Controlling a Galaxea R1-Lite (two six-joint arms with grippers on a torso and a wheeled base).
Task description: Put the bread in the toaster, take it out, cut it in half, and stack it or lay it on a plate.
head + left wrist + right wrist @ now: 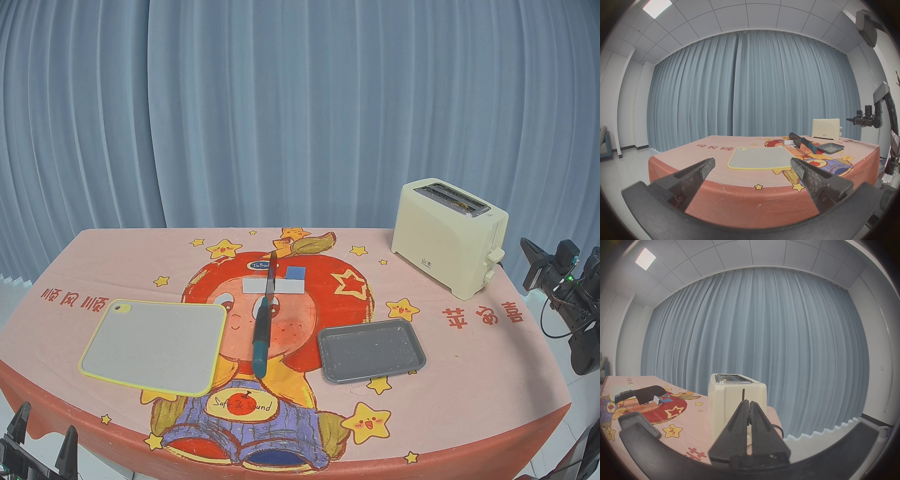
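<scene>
Toasting step: bread (462, 203) seemingly inside cream plastic two-slot toaster (449, 236), right claw (749, 410) closed empty nearby, left claw (752, 163) spread apart; next needs the right claw opening to lift bread.

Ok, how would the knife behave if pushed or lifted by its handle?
Probably stiff: the knife looks like a rigid blade with a solid handle. Its blade is propped on a small block, so a sideways push would likely slide it off. Lifted by the handle end, it might tip blade-down.
</scene>
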